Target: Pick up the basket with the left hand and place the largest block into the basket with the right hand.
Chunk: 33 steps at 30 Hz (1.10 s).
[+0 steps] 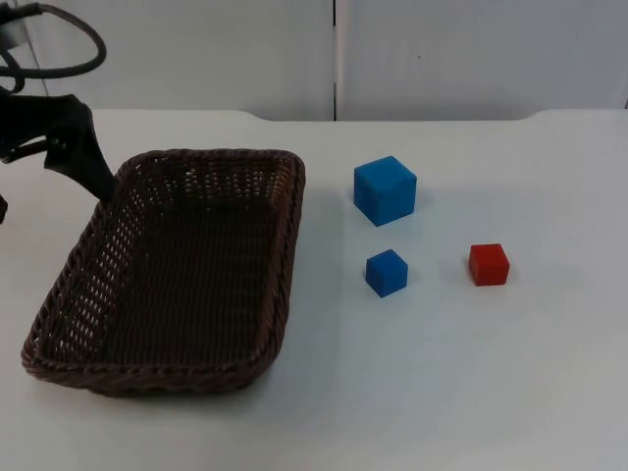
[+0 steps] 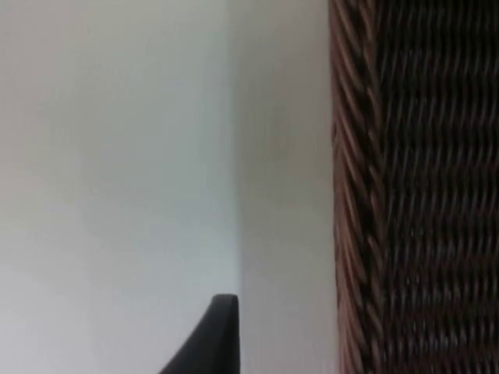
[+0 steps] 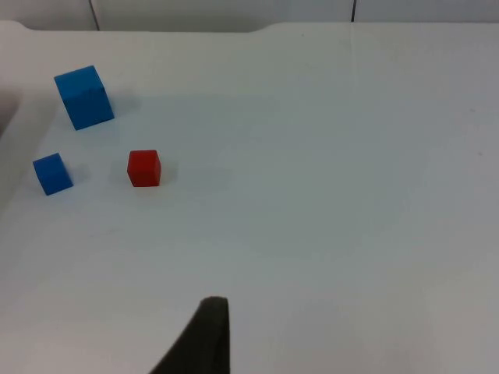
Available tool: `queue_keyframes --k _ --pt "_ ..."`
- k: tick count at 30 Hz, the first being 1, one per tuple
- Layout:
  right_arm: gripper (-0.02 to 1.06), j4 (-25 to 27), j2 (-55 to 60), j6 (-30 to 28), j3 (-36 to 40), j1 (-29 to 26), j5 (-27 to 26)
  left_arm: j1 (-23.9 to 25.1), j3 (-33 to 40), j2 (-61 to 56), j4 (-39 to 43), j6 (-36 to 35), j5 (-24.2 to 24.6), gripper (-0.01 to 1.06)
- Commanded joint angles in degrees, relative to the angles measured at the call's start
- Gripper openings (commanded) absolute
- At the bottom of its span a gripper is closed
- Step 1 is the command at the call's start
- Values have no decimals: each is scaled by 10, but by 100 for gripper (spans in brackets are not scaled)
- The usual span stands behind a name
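Observation:
A brown wicker basket (image 1: 177,265) rests on the left half of the white table. My left gripper (image 1: 90,162) is low at the basket's far left corner, just outside the woven rim (image 2: 355,195). The largest block, a blue cube (image 1: 385,190), stands right of the basket, and the right wrist view has it too (image 3: 84,97). A small blue cube (image 1: 386,272) and a small red cube (image 1: 489,264) lie nearer the front. My right gripper (image 3: 210,343) waits above bare table, well off to the side of all three blocks.
The grey partition wall (image 1: 334,54) closes the table's far edge. Bare white table (image 1: 442,392) stretches in front of the blocks and to their right. Inside the basket I see nothing.

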Motion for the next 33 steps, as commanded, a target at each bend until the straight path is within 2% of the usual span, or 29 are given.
queue_keyframes --k 1,17,26,33 --pt "105 -1 -1 0 1 -4 -3 -3 -17 19 -11 -2 6 105" --pt "105 -1 -1 0 1 -4 -3 -3 -93 135 -13 -2 10 105" --pt "105 -1 -1 0 1 -4 -3 -3 -107 181 -18 9 3 105" --pt "105 -1 -1 0 1 -4 -3 -3 -107 195 -25 16 -9 94"
